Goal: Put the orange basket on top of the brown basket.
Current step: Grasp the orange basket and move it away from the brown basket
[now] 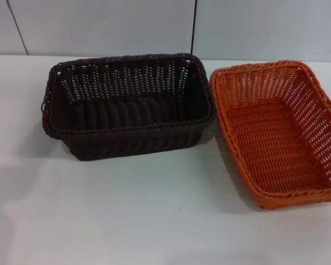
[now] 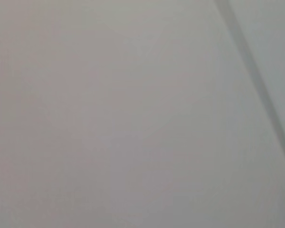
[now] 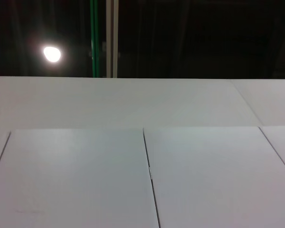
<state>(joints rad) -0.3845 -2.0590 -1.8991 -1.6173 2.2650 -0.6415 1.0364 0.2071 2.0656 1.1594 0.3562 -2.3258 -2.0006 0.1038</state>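
The brown basket (image 1: 127, 105) stands on the white table, left of centre in the head view, its opening facing up and nothing inside. Just to its right lies the orange basket (image 1: 281, 132), also upright and empty, turned at a slight angle with its near corner toward the table's right front. A narrow gap separates the two rims. Neither gripper nor arm appears in the head view. The left wrist view holds only a plain grey surface, and the right wrist view holds only white panels under a dark ceiling.
The white table (image 1: 127, 215) stretches bare in front of both baskets. A panelled wall (image 1: 99, 25) runs right behind them. The orange basket reaches the right edge of the head view.
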